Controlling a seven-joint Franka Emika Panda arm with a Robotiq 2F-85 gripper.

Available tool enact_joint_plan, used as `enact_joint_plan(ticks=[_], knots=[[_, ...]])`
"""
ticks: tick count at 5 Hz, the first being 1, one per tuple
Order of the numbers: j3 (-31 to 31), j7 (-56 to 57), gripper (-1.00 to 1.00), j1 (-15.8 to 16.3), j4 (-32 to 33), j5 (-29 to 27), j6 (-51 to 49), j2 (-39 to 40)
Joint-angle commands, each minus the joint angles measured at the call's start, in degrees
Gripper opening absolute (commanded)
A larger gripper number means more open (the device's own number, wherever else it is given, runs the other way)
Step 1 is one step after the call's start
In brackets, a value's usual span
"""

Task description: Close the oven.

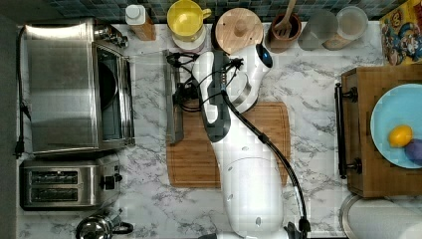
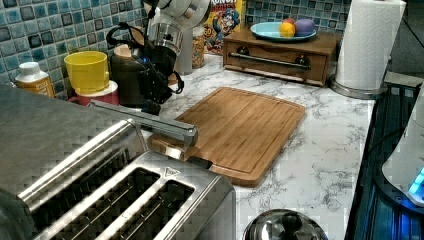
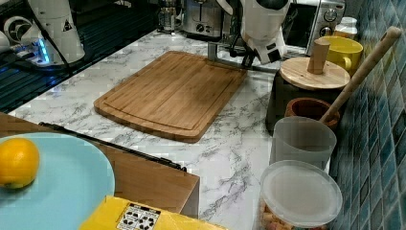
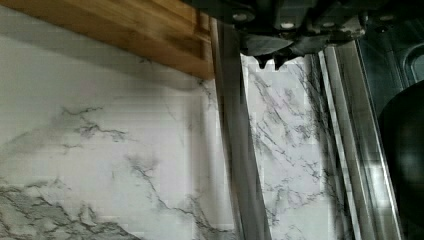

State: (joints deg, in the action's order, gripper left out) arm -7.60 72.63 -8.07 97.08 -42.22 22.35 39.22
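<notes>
A wooden cutting board (image 1: 249,149) lay flat on the white marble counter (image 1: 308,89). In the top view, a steel 2-slot toaster (image 1: 64,185) stood at the lower left, with a shiny kettle (image 1: 97,228) just below it. Along the tiled back wall stood a yellow mug (image 1: 185,19), a dark canister with a round wooden lid (image 1: 239,29), a brown pot holding a wooden spoon (image 1: 283,27) and 2 frosted plastic containers (image 1: 318,29). At the top view's right, a wooden box (image 1: 368,124) carried a light blue plate (image 1: 393,114) with an orange fruit (image 1: 400,135). A paper towel roll (image 2: 367,42) stood upright near the box.
</notes>
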Motion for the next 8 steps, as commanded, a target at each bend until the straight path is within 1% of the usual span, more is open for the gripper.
enact_joint_plan(ticks=[1,2,3,4,5,6,8], knots=[[-7.7,-5.2,-1.0,10.2,-4.2,3.0,1.8,-16.6],[-5.3,-13.2,-1.0,16.0,-5.2,10.9,5.1,-18.2],[-4.1,-22.3,-1.0,21.0,-7.7,24.4,6.0,-17.3],[-3.7,-25.6,-1.0,21.6,-9.7,26.8,6.0,-16.0],[-2.2,-31.9,-1.0,25.7,-12.3,35.9,4.8,-15.0],[-1.2,-39.0,-1.0,28.6,-14.6,44.3,3.6,-15.9],[-0.3,-48.8,-1.0,34.8,-18.5,56.8,-0.4,-17.5]])
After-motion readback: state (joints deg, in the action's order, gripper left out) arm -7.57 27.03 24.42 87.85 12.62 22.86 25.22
